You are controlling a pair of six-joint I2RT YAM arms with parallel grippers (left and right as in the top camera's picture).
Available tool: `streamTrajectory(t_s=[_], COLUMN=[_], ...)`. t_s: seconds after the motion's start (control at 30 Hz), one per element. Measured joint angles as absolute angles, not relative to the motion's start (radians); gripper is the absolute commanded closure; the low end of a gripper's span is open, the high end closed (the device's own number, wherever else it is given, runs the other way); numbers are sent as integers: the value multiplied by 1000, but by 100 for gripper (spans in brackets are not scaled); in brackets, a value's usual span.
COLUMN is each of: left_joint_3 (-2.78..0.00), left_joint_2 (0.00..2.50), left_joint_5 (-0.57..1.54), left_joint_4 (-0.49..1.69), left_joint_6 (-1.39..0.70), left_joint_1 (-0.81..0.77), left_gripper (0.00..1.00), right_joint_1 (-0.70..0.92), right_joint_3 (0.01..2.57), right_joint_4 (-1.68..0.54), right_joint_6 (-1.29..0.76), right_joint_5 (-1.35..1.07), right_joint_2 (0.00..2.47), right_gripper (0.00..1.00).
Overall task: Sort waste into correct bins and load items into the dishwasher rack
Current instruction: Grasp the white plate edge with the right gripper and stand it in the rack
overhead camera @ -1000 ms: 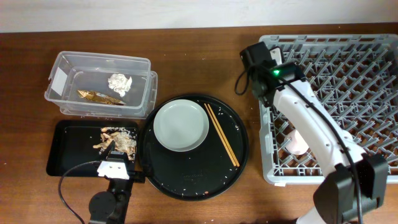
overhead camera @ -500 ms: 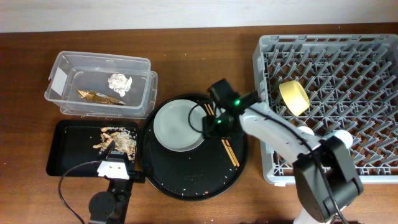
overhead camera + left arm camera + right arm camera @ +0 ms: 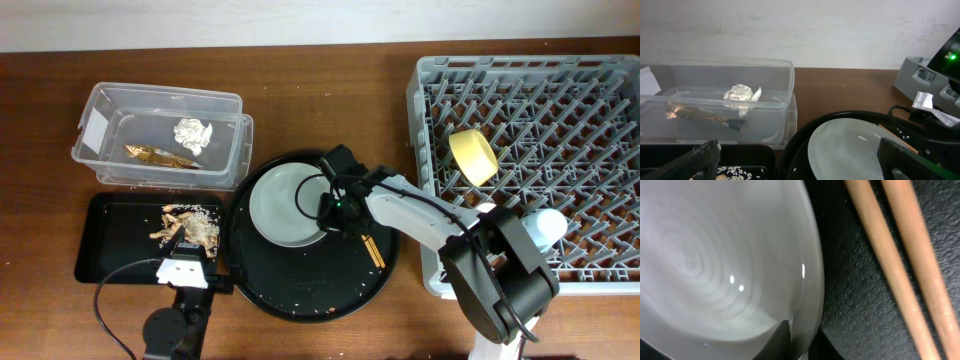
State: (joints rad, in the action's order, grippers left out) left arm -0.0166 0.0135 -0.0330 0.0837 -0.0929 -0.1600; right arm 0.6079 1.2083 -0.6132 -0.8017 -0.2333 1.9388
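Right claw (image 3: 334,207) has swung from rack (image 3: 500,62) to plate (image 3: 283,203) on tray (image 3: 300,290), fingers astride its 3 o'clock rim; closing on it. Bowl (image 3: 472,157) racked; plate likely next.

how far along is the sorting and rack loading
Done: tissue ball and foil wrapper in the clear box, scraps in the black tray, yellow bowl in the rack. In hand: right gripper at the plate rim. Still to load: plate, chopsticks.
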Motion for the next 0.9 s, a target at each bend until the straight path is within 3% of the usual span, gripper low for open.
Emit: streamTrajectory(t_s=[0.23,0.47,0.7,0.8,0.9], left_joint_3=[-17,-17,-17,-17,-17], left_joint_2=[14,14,13,13,13], left_joint_5=[-33,-33,-33,-33,-33], left_joint_4=[83,83,83,83,84], left_joint_6=[-93,-93,-93,-93,-93], left_joint_1=[-160,-160,-160,-160,-160], left_gripper=[0,0,0,0,0], right_joint_1=[607,515,344,216,102], right_joint_3=[1221,1311,1415,1417,1417], right_joint_4=[-701,-867,-934,-903,-854], right_joint_6=[-795,-603,-493,-453,-375], right_joint_5=[-196,-89,590,932,1066], right_joint_2=[1935,1758,1369,1352,1395], right_gripper=[96,96,96,96,96])
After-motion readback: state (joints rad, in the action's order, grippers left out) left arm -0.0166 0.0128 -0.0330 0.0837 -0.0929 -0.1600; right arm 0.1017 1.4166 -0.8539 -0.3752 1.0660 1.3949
